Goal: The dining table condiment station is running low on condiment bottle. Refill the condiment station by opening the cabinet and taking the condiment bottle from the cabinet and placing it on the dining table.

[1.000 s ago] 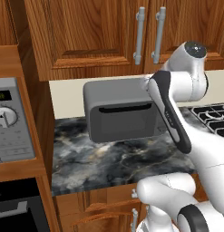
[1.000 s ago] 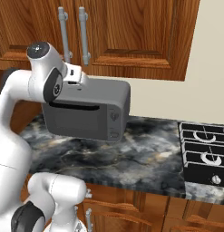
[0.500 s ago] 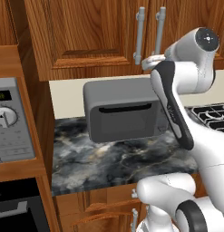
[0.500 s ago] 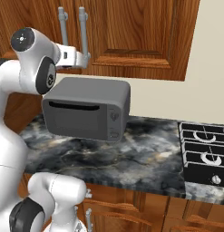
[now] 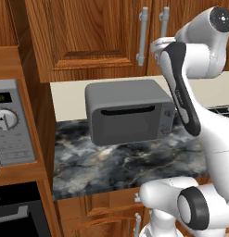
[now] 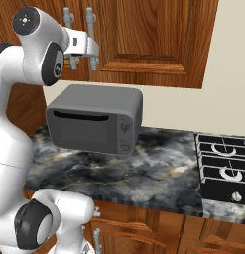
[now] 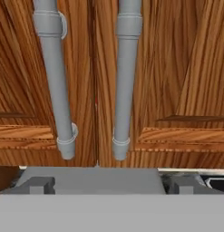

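Note:
The cabinet [image 5: 88, 37] hangs above the worktop with both reddish-brown doors closed. Its two vertical silver handles [image 7: 54, 77] [image 7: 124, 77] run side by side at the seam between the doors. My gripper [image 7: 111, 185] is open, its fingertips [image 7: 38, 184] spread wide below the handles' lower ends and a little short of the doors. From the right base view the gripper [image 6: 94, 52] sits just in front of the handles [image 6: 91, 22]. The condiment bottle is hidden behind the closed doors. The dining table is out of view.
A grey microwave [image 5: 127, 118] [image 6: 94, 119] stands on the marbled worktop [image 5: 111, 169] right under the cabinet. A black hob [image 6: 225, 168] lies to the right. A built-in oven with a dial [image 5: 9, 122] fills the wooden column on the left.
The arm has lifted, carrying the gripper from microwave height up to the lower ends of the cabinet handles. The jaws have stayed open and the doors shut.

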Controlling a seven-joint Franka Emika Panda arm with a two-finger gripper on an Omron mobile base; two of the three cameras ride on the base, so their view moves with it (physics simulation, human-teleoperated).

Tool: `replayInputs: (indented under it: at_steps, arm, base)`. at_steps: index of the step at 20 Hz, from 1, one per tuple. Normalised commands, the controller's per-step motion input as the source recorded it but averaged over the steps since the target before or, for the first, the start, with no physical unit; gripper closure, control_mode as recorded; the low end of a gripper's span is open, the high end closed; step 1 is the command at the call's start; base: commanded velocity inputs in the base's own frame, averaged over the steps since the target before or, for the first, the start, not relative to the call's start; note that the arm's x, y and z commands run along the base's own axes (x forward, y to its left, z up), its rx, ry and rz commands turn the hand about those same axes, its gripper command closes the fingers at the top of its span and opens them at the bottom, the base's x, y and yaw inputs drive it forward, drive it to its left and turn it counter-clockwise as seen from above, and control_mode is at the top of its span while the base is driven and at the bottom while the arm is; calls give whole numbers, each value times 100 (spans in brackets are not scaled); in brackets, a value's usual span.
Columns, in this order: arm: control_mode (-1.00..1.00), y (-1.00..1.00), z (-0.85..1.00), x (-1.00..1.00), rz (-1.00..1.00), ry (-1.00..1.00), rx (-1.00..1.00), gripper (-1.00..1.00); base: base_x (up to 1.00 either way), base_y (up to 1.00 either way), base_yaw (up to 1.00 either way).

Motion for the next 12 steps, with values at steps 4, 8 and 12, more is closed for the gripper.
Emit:
replayInputs:
  at_steps: [4,8,12]
  arm:
    - [-100,-35,1,36,-1,0,9,-100]
    - [-100,-5,0,48,0,-1,4,-100]
    - [-100,0,0,51,0,-6,0,-100]
  base:
    - [0,0,0]
    - [0,0,0]
    - [0,0,0]
